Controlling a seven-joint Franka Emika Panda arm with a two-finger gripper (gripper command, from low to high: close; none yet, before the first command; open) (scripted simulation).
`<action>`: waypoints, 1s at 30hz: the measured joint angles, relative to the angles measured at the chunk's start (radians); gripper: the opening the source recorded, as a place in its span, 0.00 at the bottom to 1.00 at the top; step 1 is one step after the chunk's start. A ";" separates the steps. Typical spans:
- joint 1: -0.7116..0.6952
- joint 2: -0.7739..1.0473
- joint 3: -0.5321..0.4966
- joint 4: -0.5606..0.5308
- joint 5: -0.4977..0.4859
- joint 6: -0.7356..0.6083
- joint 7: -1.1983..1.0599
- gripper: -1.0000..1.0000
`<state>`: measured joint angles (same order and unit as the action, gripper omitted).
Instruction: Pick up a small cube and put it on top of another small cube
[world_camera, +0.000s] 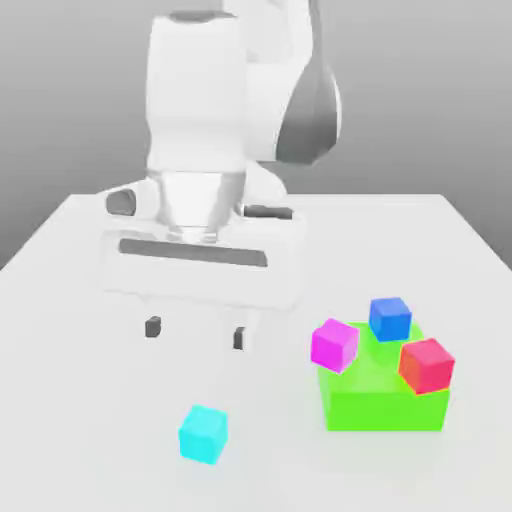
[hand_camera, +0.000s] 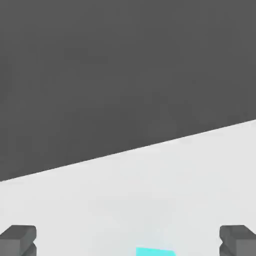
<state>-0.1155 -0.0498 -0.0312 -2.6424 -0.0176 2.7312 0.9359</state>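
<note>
Fingers (world_camera: 195, 333) spread wide, nothing gripped; small plain cyan cube (world_camera: 203, 434) on white counter (world_camera: 80, 420) lies ahead, below. Risk: off-centre descent, cube nudged aside.

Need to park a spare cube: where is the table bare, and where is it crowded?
Bare: the table on the exterior view's left of the cyan cube, and between it and the green block. Crowded: the block's top, with magenta, blue, red cubes.

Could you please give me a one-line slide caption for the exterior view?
Open tool hangs above the table, behind a cyan cube; magenta, blue and red cubes sit on a green block.
</note>
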 joint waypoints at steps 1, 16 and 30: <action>-0.004 0.036 -0.002 -0.017 0.005 0.021 0.002 0.50; -0.034 0.383 0.019 -0.029 0.043 0.273 -0.006 0.00; 0.236 0.001 0.141 -0.035 0.062 -0.098 -0.076 0.00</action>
<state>0.1204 -0.0491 0.1093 -2.6771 0.0443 2.6328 0.8601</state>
